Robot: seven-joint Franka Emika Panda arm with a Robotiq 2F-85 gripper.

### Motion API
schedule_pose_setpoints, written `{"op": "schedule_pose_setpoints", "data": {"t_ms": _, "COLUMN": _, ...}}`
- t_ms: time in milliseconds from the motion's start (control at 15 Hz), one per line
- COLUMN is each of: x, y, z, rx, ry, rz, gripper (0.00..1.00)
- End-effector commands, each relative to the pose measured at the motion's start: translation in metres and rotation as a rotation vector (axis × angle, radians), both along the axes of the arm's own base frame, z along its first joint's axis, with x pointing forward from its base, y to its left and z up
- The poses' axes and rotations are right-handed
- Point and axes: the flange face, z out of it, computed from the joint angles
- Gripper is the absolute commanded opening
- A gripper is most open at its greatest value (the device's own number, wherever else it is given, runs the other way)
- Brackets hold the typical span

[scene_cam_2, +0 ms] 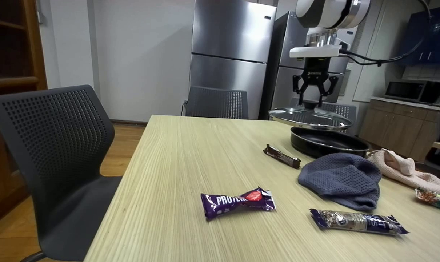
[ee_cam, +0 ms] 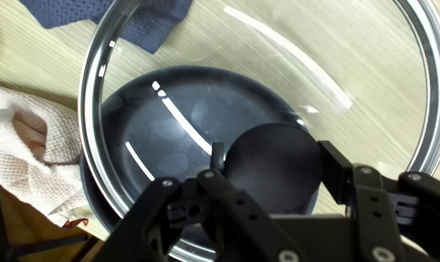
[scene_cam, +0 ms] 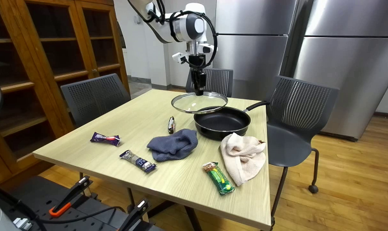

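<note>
Above the table (scene_cam: 139,120), the gripper (scene_cam_2: 310,103) clamps the glass lid (scene_cam: 196,104) by its knob (ee_cam: 274,167); level, steady handling serves best.

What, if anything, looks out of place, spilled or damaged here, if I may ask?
A small reddish-brown scrap pokes out from under the pale pink cloth in the wrist view; it looks odd, as the rest seems hidden. The glass lid in the gripper hangs off-centre over the pan. I see no spill or damage.
</note>
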Motion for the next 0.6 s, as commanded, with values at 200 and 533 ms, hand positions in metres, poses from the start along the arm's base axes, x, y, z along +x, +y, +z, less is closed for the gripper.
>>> {"op": "schedule_pose_setpoints", "data": {"t_ms": 200, "x": -0.023, "y": 0.094, "z": 0.004, "rx": -0.022, "ry": 0.007, "rz": 0.179, "gripper": 0.39}}
{"op": "schedule_pose_setpoints", "data": {"t_ms": 533, "x": -0.035, "y": 0.158, "z": -0.015, "rx": -0.016, "ry": -0.001, "rz": 0.291, "gripper": 0.39}}
